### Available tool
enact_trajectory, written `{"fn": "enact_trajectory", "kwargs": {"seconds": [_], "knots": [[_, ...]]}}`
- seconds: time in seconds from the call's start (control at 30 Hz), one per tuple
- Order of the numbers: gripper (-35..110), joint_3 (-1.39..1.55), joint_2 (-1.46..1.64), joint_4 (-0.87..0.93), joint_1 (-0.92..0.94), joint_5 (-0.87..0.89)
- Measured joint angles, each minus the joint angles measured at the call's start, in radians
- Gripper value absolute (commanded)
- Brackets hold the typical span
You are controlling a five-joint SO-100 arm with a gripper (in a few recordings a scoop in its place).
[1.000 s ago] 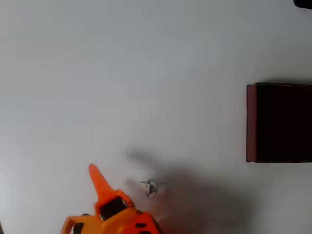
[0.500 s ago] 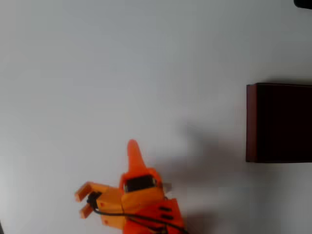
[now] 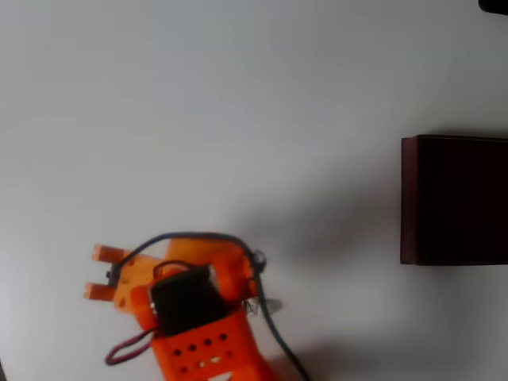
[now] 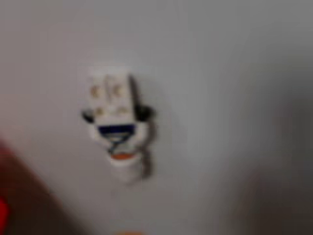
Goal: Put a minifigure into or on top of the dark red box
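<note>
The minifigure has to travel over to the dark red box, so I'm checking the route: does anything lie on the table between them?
Nothing visible does. In the overhead view the table is bare between the minifigure, which lies at the arm's right edge, and the dark red box at the right edge of the picture.

Overhead camera looks straight down on the table [image 3: 198, 119], arm at its bottom edge; wrist camera hangs close above the minifigure [image 4: 117, 125], shared by both.
</note>
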Motion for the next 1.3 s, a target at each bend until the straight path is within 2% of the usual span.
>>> {"fn": "enact_trajectory", "kwargs": {"seconds": [0.23,0.37,0.5,0.63,0.8,1.13,1.3], "knots": [[28,0.103,0.029,0.006,-0.170,0.376],[36,0.235,0.051,-0.075,-0.242,0.445],[39,0.344,0.063,-0.215,-0.256,0.408],[40,0.428,0.066,-0.368,-0.267,0.295],[40,0.508,0.098,-0.426,-0.255,0.193],[39,0.738,0.301,-0.468,-0.253,0.201],[37,0.810,0.356,-0.508,-0.213,0.129]]}}
